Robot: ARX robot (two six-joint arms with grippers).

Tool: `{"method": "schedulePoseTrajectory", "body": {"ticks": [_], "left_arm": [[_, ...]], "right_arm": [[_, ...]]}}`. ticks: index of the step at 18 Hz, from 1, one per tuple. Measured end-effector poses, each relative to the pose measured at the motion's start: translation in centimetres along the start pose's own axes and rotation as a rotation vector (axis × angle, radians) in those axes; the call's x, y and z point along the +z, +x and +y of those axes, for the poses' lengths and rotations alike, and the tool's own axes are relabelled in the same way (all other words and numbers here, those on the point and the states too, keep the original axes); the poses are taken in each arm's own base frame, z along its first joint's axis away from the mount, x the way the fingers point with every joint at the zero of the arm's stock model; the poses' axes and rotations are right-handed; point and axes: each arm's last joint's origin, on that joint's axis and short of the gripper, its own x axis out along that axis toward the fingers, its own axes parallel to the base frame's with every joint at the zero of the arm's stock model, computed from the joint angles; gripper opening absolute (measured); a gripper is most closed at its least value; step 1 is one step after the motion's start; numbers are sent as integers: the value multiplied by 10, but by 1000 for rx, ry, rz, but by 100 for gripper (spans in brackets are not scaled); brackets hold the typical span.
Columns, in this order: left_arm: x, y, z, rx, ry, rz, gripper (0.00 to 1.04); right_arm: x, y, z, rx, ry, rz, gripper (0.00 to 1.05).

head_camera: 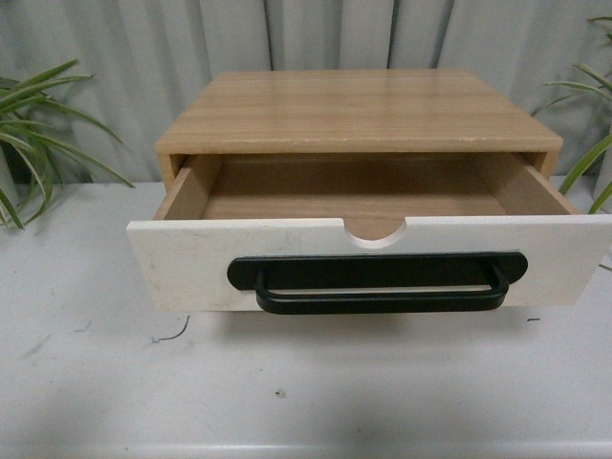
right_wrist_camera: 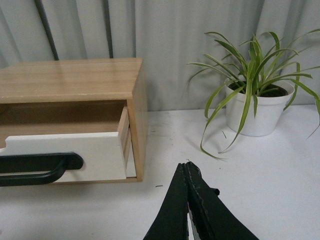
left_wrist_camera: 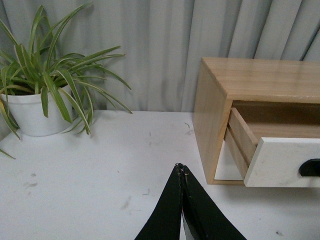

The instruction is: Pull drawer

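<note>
Since the drawer [head_camera: 287, 251] is already sticking well out of its wooden box [head_camera: 359, 110] (empty inside, handle [head_camera: 377, 283] facing us), I'm guessing the pull is done: left gripper [left_wrist_camera: 181, 169] and right gripper [right_wrist_camera: 186, 166] are both hanging back pinched closed, holding nothing.

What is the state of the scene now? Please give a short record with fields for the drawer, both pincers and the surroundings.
drawer: drawer pulled partly out of the wooden cabinet, nothing visible inside
handle: black bar handle, nothing gripping it
left pincer: left pincer shut, holding nothing, apart from the cabinet
right pincer: right pincer shut, holding nothing, apart from the cabinet
surroundings: white table; a potted plant on each side; grey curtain behind
</note>
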Motion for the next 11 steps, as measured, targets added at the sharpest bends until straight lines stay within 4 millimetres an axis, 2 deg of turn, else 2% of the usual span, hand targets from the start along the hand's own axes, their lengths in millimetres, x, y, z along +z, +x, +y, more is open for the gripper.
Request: {"method": "schedulePoseTrajectory", "body": {"ticks": [3,9,11], "left_arm": [[0,0,0,0,-1,0,2],[0,0,0,0,0,0,74],[0,0,0,0,0,0,84]], "right_arm": [[0,0,0,0,0,0,5],[0,0,0,0,0,0,77],[0,0,0,0,0,0,89]]}}
